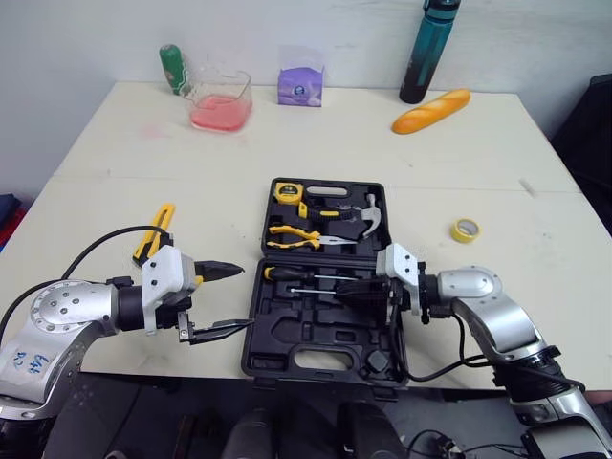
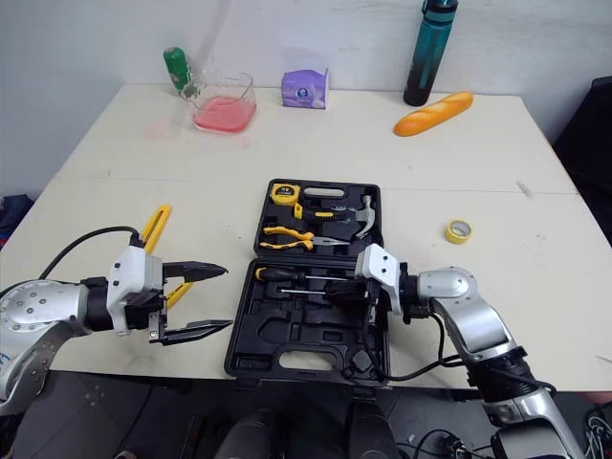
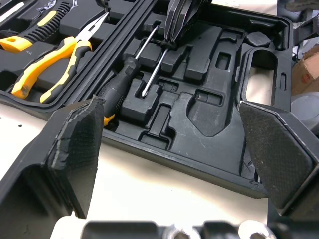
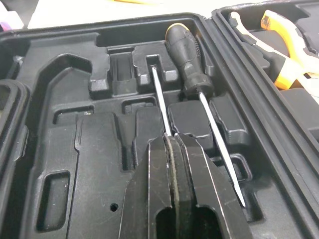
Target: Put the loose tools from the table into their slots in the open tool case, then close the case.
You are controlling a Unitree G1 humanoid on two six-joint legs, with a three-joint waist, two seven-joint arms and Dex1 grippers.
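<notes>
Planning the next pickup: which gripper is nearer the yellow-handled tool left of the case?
Left. The left gripper is open beside the yellow-handled tool; the right gripper is over the case, shut above a screwdriver.

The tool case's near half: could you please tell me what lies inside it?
A black-handled screwdriver and a second screwdriver lie in its slots. The right hand, shut above the second screwdriver, covers that one's handle.

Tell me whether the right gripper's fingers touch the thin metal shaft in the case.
Touch can't be made out: right wrist view shows the fingers shut over the shaft at its end.
</notes>
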